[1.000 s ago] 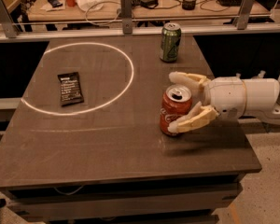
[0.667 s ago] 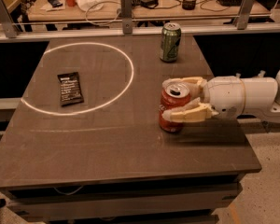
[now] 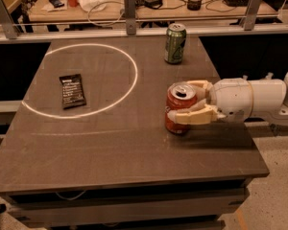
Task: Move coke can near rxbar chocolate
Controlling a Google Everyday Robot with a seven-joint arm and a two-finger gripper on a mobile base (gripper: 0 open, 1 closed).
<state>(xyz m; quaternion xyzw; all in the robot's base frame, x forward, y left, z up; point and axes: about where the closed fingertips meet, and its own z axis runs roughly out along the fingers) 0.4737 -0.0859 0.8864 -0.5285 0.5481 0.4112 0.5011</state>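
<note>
The red coke can [image 3: 178, 104] stands upright on the dark table, right of centre. My gripper [image 3: 188, 101] reaches in from the right, and its cream fingers [image 3: 192, 115] are closed around the can's upper body, one in front and one behind. The rxbar chocolate [image 3: 71, 90], a flat black bar with white lettering, lies at the left of the table inside a white circle of light. The can is well to the right of the bar.
A green can [image 3: 174, 43] stands at the back of the table [image 3: 110, 147], behind the coke can. A rail with metal posts [image 3: 129, 6] runs along the far edge, with a cluttered desk beyond. The table's right edge is just beneath my arm.
The fingers were spread on either side of the coke can and have closed onto it. The can has shifted slightly toward the back.
</note>
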